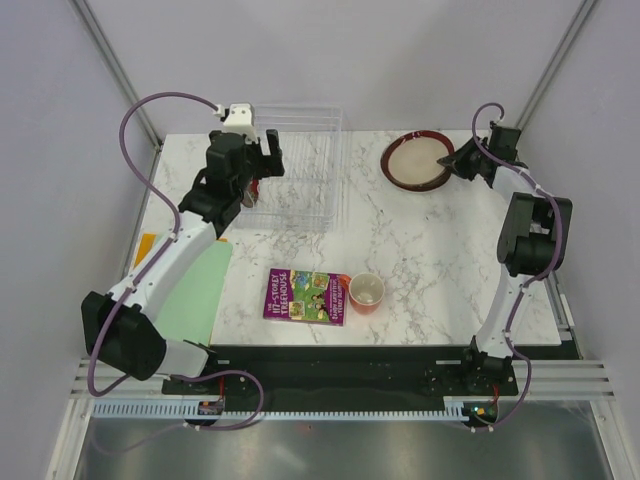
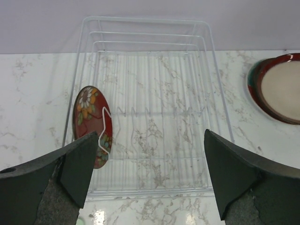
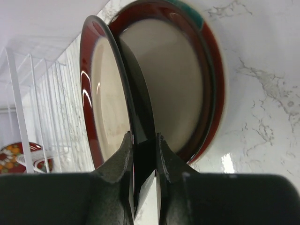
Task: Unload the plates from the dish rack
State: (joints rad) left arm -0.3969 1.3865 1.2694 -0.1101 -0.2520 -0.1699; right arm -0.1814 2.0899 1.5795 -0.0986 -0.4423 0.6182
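Observation:
The clear dish rack (image 1: 300, 170) stands at the back left of the table. One small red patterned plate (image 2: 92, 123) stands upright in its left slots; it also shows in the right wrist view (image 3: 13, 157). My left gripper (image 2: 150, 173) is open above the rack's near edge, with the plate beside its left finger (image 2: 70, 168). My right gripper (image 3: 144, 140) is shut on the rim of a cream-centred, dark red rimmed plate (image 3: 107, 93). That plate is tilted over a stacked plate with a red and teal rim (image 3: 213, 79). In the top view the stack (image 1: 418, 162) lies at the back right.
A picture book (image 1: 305, 296) and an orange cup (image 1: 366, 292) lie near the table's front edge. A green sheet (image 1: 195, 290) lies at the front left under my left arm. The rack (image 3: 42, 108) stands left of the plate stack.

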